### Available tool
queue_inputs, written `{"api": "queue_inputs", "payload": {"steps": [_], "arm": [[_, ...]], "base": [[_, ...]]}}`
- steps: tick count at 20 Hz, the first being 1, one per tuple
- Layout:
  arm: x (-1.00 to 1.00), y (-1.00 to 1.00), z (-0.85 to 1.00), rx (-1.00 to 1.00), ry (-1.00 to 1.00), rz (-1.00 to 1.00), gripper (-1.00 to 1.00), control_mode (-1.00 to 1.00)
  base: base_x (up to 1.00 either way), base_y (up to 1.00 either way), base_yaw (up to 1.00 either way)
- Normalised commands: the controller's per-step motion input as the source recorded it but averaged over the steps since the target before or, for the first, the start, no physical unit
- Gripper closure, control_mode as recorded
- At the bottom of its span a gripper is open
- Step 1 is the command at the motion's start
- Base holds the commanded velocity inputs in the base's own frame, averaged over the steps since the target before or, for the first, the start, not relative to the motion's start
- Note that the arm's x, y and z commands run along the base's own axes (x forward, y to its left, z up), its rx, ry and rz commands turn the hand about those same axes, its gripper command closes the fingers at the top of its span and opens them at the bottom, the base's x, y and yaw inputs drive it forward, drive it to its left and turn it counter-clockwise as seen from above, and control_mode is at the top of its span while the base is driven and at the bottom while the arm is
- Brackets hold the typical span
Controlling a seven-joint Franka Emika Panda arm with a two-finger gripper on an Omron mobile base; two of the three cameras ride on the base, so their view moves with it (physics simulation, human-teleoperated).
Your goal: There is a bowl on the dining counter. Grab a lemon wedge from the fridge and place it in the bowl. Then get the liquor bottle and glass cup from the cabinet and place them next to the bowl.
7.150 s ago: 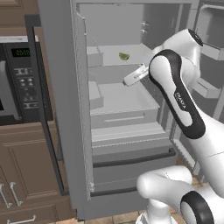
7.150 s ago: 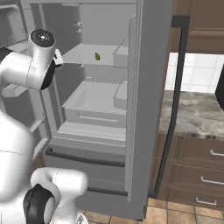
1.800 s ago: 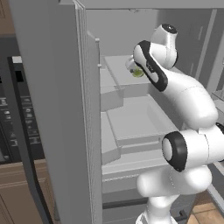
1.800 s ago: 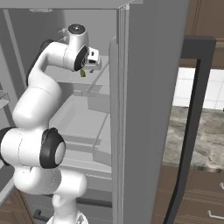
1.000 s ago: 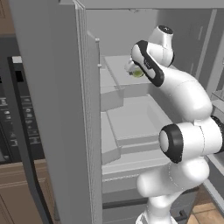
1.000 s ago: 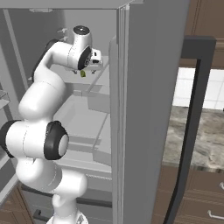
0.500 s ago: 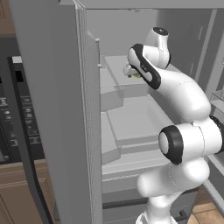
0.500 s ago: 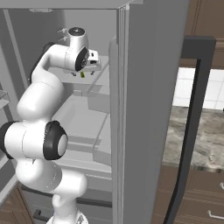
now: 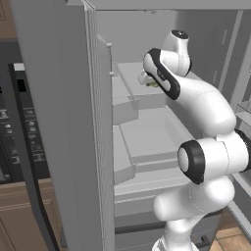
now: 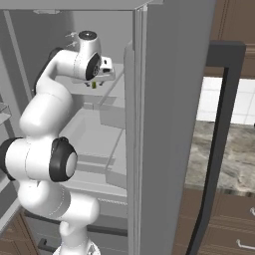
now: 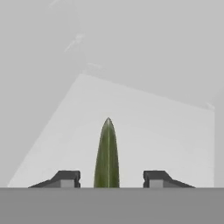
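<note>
Fridge [image 9: 73,122] w/ its doors swung wide, grey steel, interior pale grey w/ stacked shelves and bins. In the left base view the near door panel stands tall at left-centre; in the right base view the other door [image 10: 159,124] rises centre-right. Left of the fridge, a dark oven front [image 9: 14,132] w/ a black bar handle. On the right side, a marbled worktop [image 10: 224,154] over brown drawers [image 10: 229,224], white tile behind it.

White arm reaching up and in, elbow bent, hand at the upper shelf [image 9: 132,78]. Gripper [image 10: 94,84] pointing down at that shelf, approx mid-depth of the fridge.

Lemon wedge [image 11: 107,153] — greenish, narrow, standing on edge on the pale shelf floor, smack between the two dark fingertips [image 11: 65,178] in the hand view. Same wedge seen as a small green bit under the hand [image 10: 94,85] and just past the forearm in the left base view [image 9: 153,84].

Jaws: apart, one tip each side of the wedge, clear gap showing both sides — no contact w/ the wedge visible.
</note>
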Motion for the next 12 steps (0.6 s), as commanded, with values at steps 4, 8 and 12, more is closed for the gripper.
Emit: {"api": "queue_inputs", "payload": {"steps": [4, 8, 12], "arm": [[0.00, 0.00, -0.01, 0.00, 0.02, 0.00, 1.00, -1.00], [0.00, 0.00, -0.04, 0.00, 0.02, 0.00, 1.00, -1.00], [-0.31, 0.00, 0.10, 0.00, -0.06, 0.00, 1.00, -1.00]], "base": [[0.00, 0.00, 0.00], [0.00, 0.00, 0.00], [0.00, 0.00, 0.00]]}}
